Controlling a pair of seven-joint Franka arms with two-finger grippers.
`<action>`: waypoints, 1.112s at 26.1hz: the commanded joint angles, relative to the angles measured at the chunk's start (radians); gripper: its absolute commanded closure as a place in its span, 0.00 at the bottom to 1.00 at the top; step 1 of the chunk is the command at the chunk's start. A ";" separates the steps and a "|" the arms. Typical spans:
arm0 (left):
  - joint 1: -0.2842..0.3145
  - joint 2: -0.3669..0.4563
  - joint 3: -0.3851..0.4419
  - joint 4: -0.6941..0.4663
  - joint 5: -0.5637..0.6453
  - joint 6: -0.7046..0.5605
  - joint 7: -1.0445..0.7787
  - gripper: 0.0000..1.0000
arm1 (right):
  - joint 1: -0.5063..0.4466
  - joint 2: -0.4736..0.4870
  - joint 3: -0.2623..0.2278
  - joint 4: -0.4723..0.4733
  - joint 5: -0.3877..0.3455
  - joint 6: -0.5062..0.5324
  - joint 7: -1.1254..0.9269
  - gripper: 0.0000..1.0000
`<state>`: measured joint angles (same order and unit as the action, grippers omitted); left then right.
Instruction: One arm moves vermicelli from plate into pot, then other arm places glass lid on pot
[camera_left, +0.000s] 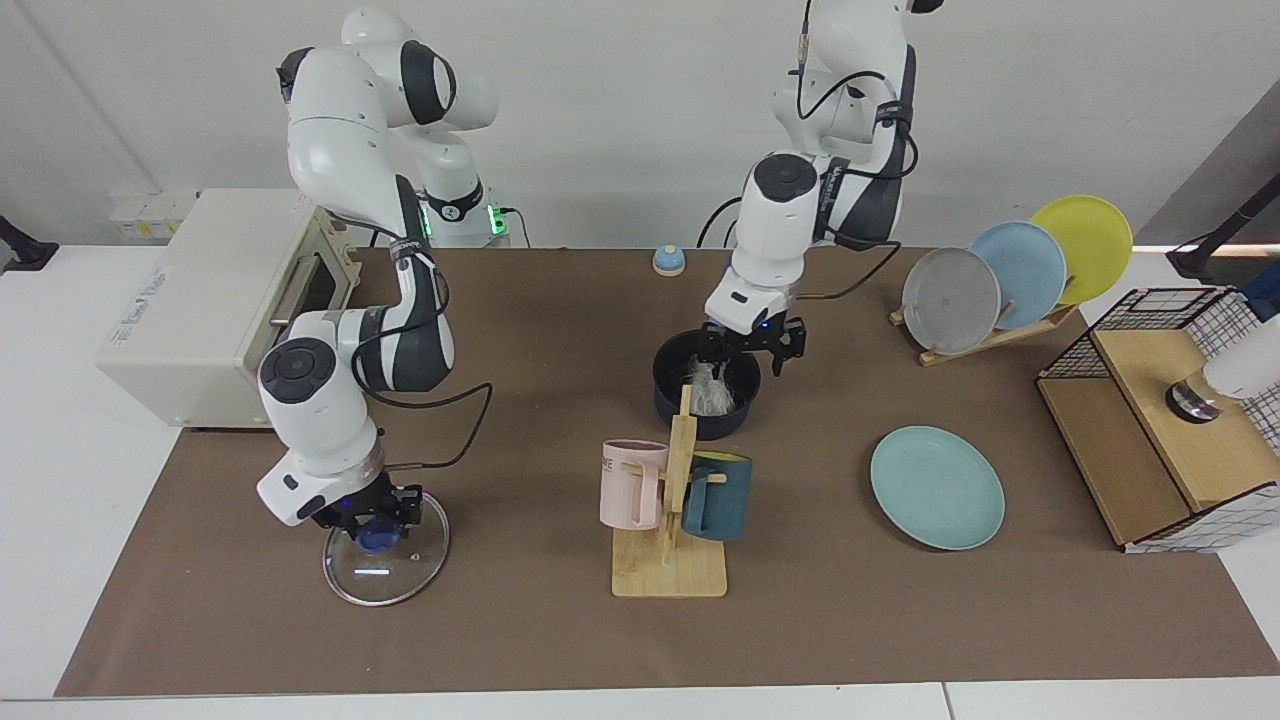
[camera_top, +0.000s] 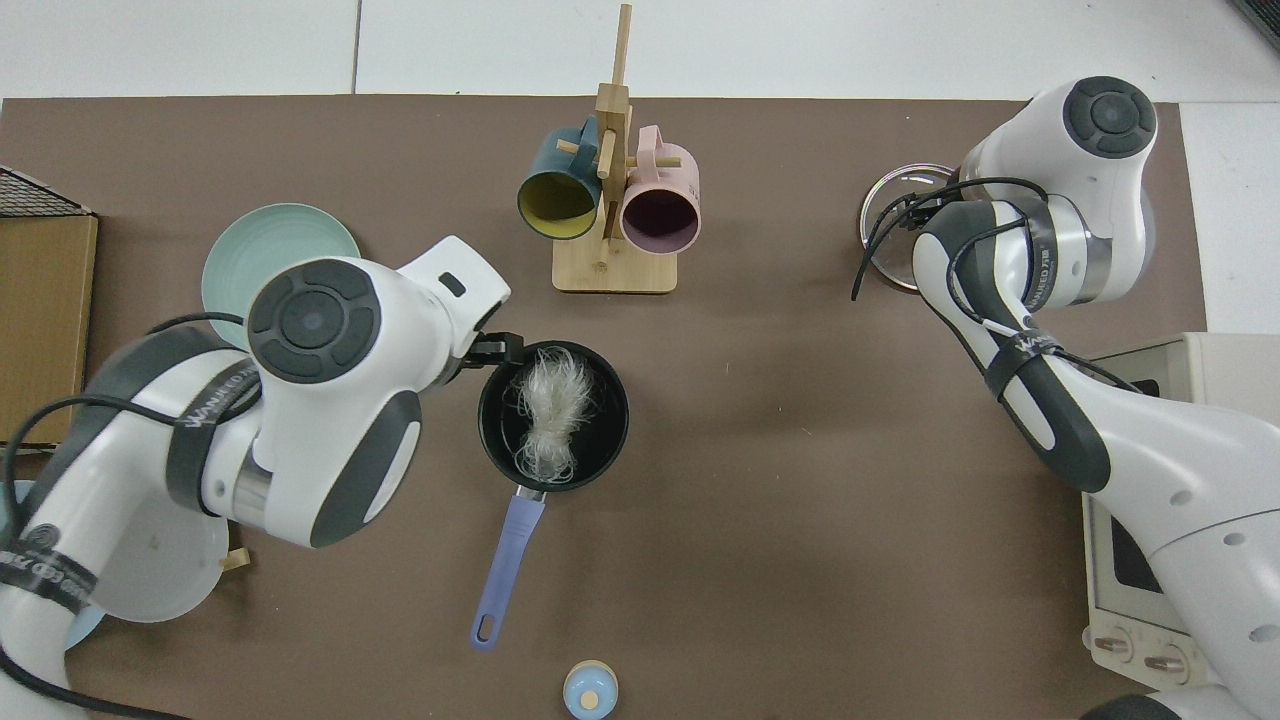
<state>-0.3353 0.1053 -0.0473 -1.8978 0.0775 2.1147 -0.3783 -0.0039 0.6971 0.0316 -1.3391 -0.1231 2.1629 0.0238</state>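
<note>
The left gripper (camera_left: 752, 343), jaws spread and empty, hangs over the dark saucepan (camera_left: 670, 398) at frame centre, where the vermicelli (camera_top: 548, 415) lies. At lower left, the right gripper (camera_left: 366, 512) pinches the glass lid (camera_left: 385, 570) by its blue knob. It should lift straight, then clear the mug rack (camera_left: 672, 540) between lid and pan. The teal plate (camera_left: 937, 487) sits bare, lower right.

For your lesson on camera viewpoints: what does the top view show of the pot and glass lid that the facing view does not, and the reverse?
Only the top view shows the pot's long blue handle and the vermicelli spread across its floor. Only the facing view shows the right gripper down on the glass lid's blue knob, and the left gripper open above the pot's rim. Both show the vermicelli inside the pot, the bare teal plate and the lid lying far from the pot.
</note>
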 joint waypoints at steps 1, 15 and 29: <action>0.064 0.004 -0.006 0.058 0.045 -0.045 0.114 0.00 | -0.008 -0.037 0.011 -0.006 -0.004 0.000 -0.064 1.00; 0.217 -0.084 -0.003 0.123 0.082 -0.216 0.263 0.00 | 0.178 -0.358 0.019 -0.037 0.105 -0.420 0.178 1.00; 0.284 -0.131 0.029 0.143 0.026 -0.258 0.412 0.00 | 0.631 -0.392 0.017 -0.124 -0.016 -0.338 0.896 1.00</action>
<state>-0.1054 0.0016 -0.0330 -1.7721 0.1379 1.8876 -0.0701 0.5492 0.2879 0.0568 -1.4384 -0.0773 1.7494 0.8020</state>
